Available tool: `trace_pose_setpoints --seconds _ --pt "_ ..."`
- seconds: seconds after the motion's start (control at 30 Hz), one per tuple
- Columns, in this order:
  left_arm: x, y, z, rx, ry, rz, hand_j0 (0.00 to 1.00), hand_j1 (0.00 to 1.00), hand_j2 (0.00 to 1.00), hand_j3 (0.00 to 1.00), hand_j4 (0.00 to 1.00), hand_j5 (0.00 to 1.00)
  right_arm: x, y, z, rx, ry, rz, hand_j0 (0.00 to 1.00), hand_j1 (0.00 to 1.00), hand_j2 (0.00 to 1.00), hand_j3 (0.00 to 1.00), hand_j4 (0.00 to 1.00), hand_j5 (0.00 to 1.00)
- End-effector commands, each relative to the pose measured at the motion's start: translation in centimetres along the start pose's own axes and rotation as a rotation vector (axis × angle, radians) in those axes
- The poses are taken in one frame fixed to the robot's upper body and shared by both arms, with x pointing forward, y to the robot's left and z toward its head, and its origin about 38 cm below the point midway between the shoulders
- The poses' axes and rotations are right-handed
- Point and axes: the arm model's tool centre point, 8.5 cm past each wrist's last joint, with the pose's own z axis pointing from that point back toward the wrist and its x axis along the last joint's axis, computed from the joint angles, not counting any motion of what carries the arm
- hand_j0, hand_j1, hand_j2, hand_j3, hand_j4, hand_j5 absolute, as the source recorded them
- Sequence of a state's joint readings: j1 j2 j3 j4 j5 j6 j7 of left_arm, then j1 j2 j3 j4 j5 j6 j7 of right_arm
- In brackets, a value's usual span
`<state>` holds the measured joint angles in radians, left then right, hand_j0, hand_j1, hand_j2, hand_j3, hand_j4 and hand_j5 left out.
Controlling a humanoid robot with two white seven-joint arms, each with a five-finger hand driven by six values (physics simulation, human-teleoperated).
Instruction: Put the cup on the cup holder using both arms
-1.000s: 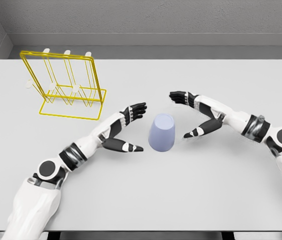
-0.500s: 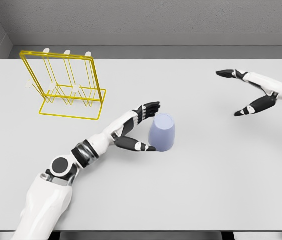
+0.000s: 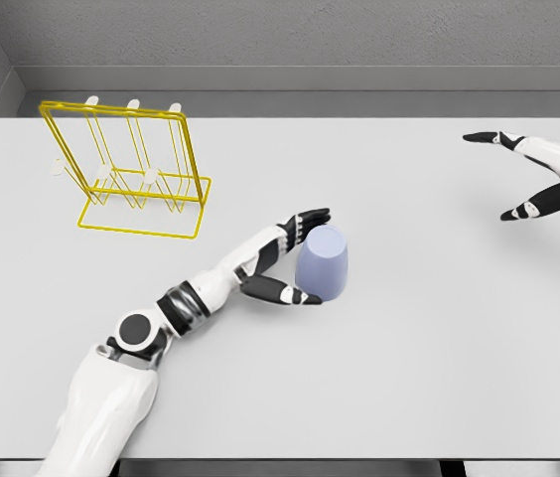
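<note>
The left robot hand (image 3: pixel 295 256) is extended across the counter (image 3: pixel 439 348), fingers spread around the inverted lavender cup (image 3: pixel 322 261); contact is not discernible. The yellow cup holder (image 3: pixel 131 169) is positioned well beyond it, to its left. The right robot hand (image 3: pixel 538 179) is held spread, empty, partly cut off at the frame edge.
</note>
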<state>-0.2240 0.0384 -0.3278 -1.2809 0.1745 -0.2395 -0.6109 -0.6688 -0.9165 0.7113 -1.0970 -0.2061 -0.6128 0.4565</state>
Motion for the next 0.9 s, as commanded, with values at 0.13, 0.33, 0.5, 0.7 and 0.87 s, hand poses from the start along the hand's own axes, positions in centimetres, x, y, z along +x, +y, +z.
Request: trace_pose_setpoints --seconds 0.13,0.33,0.5,0.7,0.87 --pt "-0.4 0.6 -0.5 0.005 0.011 0.014 1.00 1.00 1.00 1.00 1.00 1.00 0.1 0.2 -0.3 -0.001 -0.010 -0.011 1.00 1.00 1.00 1.00 1.00 1.00" --pt "-0.4 0.5 -0.6 0.003 0.006 0.014 1.00 1.00 1.00 1.00 1.00 1.00 0.3 0.8 -1.0 0.003 -0.023 -0.022 1.00 1.00 1.00 1.00 1.00 1.00" --pt "-0.2 0.2 -0.9 0.000 -0.001 0.018 1.00 1.00 1.00 1.00 1.00 1.00 0.3 0.8 -0.9 0.003 -0.023 -0.021 1.00 1.00 1.00 1.00 1.00 1.00" --pt "-0.2 -0.4 -1.2 -0.019 -0.013 0.011 1.00 1.00 1.00 1.00 1.00 1.00 0.3 0.8 -0.9 0.003 -0.023 -0.021 1.00 1.00 1.00 1.00 1.00 1.00" --pt "-0.1 -0.6 -1.4 -0.020 -0.016 0.014 0.94 0.94 0.94 0.94 0.94 0.94 0.3 0.8 -0.9 0.003 -0.023 -0.021 1.00 1.00 1.00 1.00 1.00 1.00"
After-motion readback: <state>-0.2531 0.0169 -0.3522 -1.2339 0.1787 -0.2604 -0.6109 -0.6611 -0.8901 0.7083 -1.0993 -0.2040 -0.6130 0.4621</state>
